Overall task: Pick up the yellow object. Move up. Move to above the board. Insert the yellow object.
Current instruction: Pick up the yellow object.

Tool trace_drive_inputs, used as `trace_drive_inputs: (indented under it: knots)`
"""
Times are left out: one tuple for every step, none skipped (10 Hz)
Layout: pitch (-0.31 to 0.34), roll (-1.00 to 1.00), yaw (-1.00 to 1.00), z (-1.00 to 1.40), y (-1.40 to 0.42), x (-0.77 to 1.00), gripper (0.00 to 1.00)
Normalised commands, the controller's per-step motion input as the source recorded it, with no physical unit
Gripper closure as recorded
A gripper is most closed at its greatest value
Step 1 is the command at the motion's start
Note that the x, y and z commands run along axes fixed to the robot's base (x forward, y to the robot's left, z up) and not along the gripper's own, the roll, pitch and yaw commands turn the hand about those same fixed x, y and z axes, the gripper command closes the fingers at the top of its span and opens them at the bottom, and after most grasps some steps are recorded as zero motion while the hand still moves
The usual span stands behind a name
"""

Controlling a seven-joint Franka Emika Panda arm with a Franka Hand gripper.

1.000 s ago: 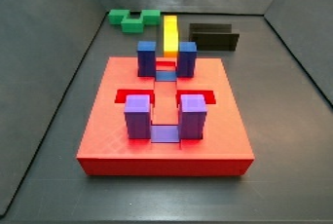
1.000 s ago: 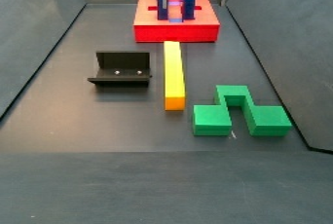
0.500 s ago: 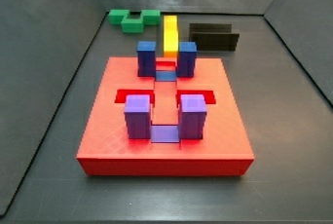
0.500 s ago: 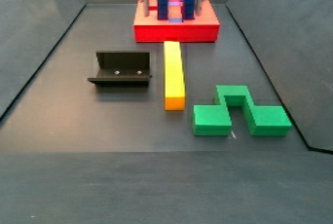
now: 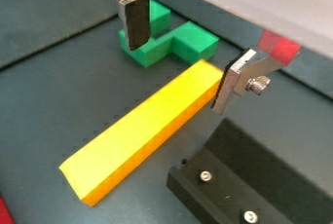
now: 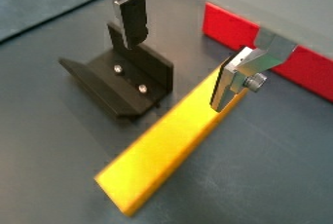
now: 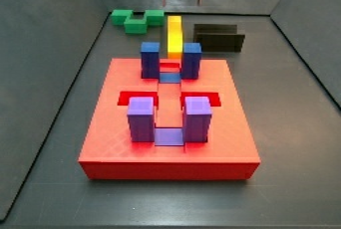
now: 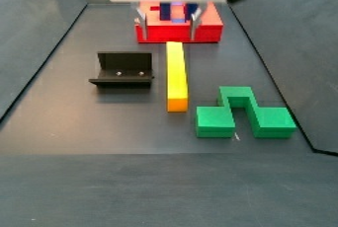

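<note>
Yellow-orange long bar lies untouched on the floor; the gripper has come down above it, jaws wide, ready to grasp.

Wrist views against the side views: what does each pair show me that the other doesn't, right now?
Only the wrist views make clear that the open gripper's fingers, above the yellow object, are not touching it. Only the side views show the whole board with its posts and slots. Both pairs show the yellow object lying flat on the floor, the green block and the fixture.
</note>
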Motion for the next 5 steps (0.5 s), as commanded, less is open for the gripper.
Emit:
trace_drive_inputs:
  knots:
    - [-0.200,0.00,0.04,-0.59,0.00,0.00,0.00]
    - [-0.184,0.00,0.00,-0.48,0.00,0.00,0.00]
    - [-0.124,0.00,0.00,-0.33,0.00,0.13,0.00]
    - [-0.093,0.00,0.00,-0.28,0.00,0.18,0.00]
    - [-0.077,0.00,0.00,-0.35,0.00,0.07,0.00]
